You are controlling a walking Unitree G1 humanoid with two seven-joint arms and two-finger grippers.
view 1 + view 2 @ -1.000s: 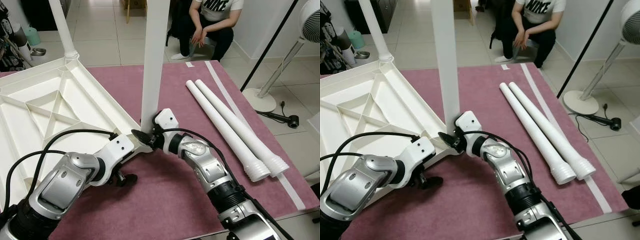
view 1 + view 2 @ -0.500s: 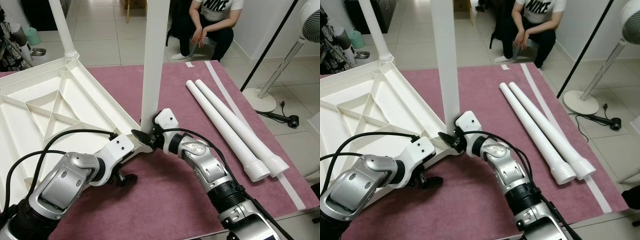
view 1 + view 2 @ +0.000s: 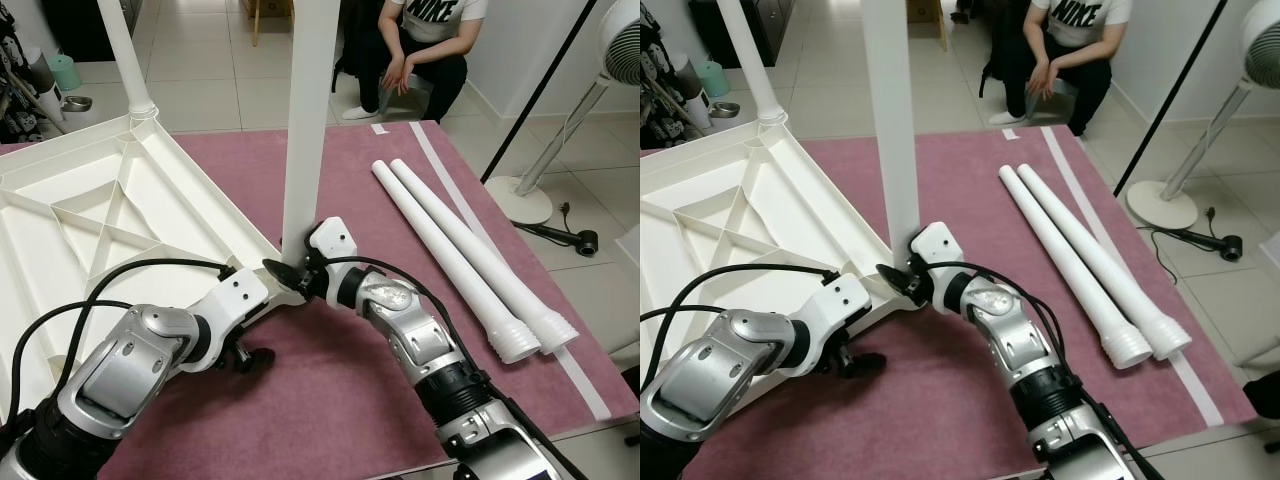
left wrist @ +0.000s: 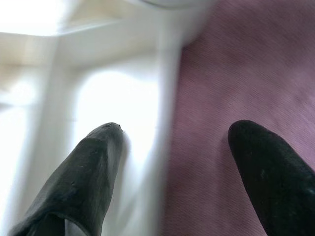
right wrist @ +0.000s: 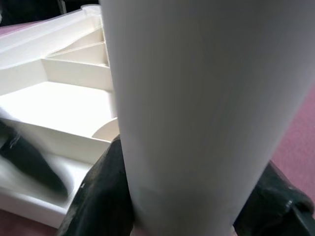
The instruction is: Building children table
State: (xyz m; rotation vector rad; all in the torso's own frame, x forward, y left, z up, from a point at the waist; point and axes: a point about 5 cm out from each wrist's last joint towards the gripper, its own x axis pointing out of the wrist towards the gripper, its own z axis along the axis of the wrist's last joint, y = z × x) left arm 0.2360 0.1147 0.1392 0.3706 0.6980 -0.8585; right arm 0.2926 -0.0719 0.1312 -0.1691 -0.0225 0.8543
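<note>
A mauve mat point(image 3: 330, 400) is covering the work surface. The white table top point(image 3: 90, 215) is lying upside down on its left half, ribbed underside facing up. Two white legs are standing upright in its corner sockets: the far leg point(image 3: 122, 50) at the far corner and the near leg point(image 3: 308, 110) at the right corner. Two loose legs point(image 3: 465, 265) are lying side by side on the right of the mat, touching each other, their ribbed ends pointing toward the near right.

A person point(image 3: 425, 50) is sitting on a low stool beyond the mat. A white fan stand point(image 3: 560, 150) is standing on the floor at the far right.

The right gripper point(image 5: 187, 196) is clasping the base of the near leg, one black finger point(image 5: 101, 196) pressing on each side of the tube, just above the socket. The left gripper point(image 4: 174, 162) is spread wide over the edge of the table top near that same corner, with one fingertip point(image 4: 98, 152) above the white plastic and the other above the mat, gripping nothing.
</note>
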